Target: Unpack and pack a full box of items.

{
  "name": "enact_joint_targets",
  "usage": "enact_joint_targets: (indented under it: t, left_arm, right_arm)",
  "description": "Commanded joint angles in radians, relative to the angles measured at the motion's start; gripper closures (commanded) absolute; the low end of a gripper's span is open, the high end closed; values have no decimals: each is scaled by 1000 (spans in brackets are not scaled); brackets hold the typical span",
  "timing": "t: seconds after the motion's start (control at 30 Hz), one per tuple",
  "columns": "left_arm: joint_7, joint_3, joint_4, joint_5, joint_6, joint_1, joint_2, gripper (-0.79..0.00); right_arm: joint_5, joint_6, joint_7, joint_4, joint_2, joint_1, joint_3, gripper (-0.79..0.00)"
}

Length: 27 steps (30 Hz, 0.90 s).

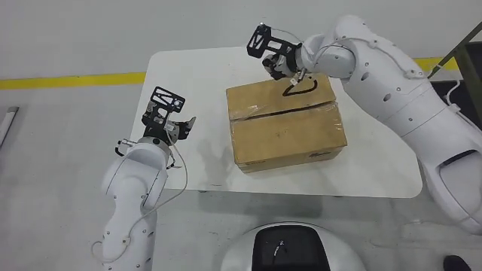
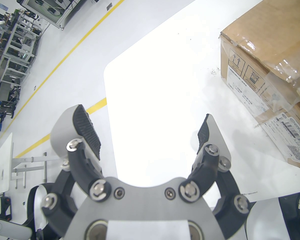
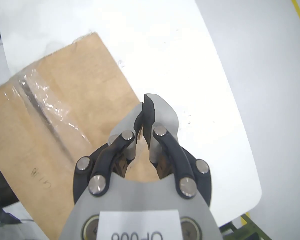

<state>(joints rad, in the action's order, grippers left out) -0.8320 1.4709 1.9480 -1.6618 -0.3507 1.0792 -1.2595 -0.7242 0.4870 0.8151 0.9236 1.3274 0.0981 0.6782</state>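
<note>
A brown cardboard box stands on the white table with its top flaps down and clear tape along the middle seam. My right gripper hovers at the box's far edge, fingers shut with nothing seen between them. In the right wrist view its tips sit just past the edge of the box top. My left gripper is open over the table's left side, well apart from the box. In the left wrist view, bare table lies between the pads of my left gripper, and the box corner with its printed labels stands farther off.
A thin black cable loop on my right arm's wrist hangs over the far part of the box top. Bare table stretches left of the box, and more lies behind it. The table edge is close under the left gripper. Yellow floor lines run beyond the table.
</note>
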Motion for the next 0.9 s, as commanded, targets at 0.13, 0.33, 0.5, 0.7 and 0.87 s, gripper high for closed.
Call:
enact_joint_targets:
  t: [0.13, 0.33, 0.5, 0.7, 0.87]
  left_arm:
    - [0, 0, 0, 0, 0, 0, 0, -785]
    - [0, 0, 0, 0, 0, 0, 0, -785]
    - [0, 0, 0, 0, 0, 0, 0, -785]
    - [46, -8, 5, 58, 13, 15, -2, -683]
    - [44, -32, 13, 117, 14, -8, -5, 0]
  right_arm:
    - [31, -148, -30, 155, -49, 95, 139, 0]
    - [50, -260, -4, 406, -108, 260, 307, 0]
    - [50, -312, 8, 610, -147, 426, 439, 0]
    - [47, -272, 8, 739, -175, 577, 530, 0]
    - [18, -211, -41, 785, -189, 672, 565, 0]
